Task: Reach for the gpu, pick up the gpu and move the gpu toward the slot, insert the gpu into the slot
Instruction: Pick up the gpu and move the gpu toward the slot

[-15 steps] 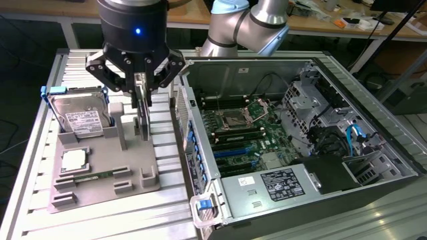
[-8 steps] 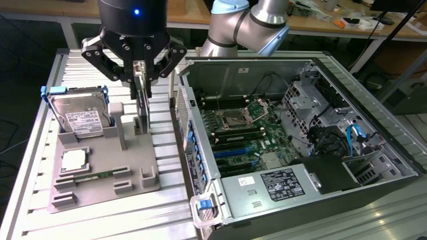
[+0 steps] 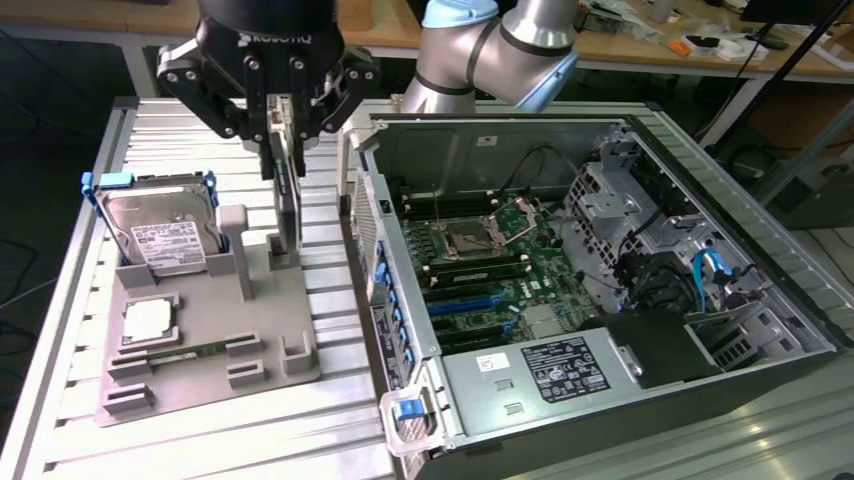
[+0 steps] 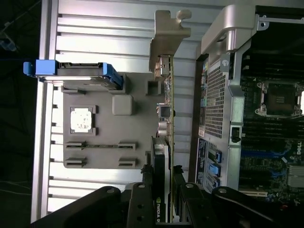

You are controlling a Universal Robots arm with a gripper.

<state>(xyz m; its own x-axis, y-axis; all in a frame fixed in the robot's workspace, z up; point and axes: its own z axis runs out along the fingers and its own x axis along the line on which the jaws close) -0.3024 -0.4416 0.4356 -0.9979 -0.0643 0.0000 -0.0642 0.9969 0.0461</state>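
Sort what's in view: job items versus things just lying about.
Job:
- gpu, clamped in the pincer
- blue slot

Lying about:
- hard drive
- processor chip
- memory stick
- grey holder under them

A ribbed aluminium table point(image 3: 80, 330) stands on dark floor point(image 3: 27, 230), and just behind the table runs a long wooden workbench point(image 3: 380, 25) strewn with small clutter point(image 3: 707, 42) under even light.

The gpu point(image 4: 164, 114) shows a green edge (black cooler), the slot point(image 3: 470, 300) blue, the fixture point(image 3: 267, 310) grey.
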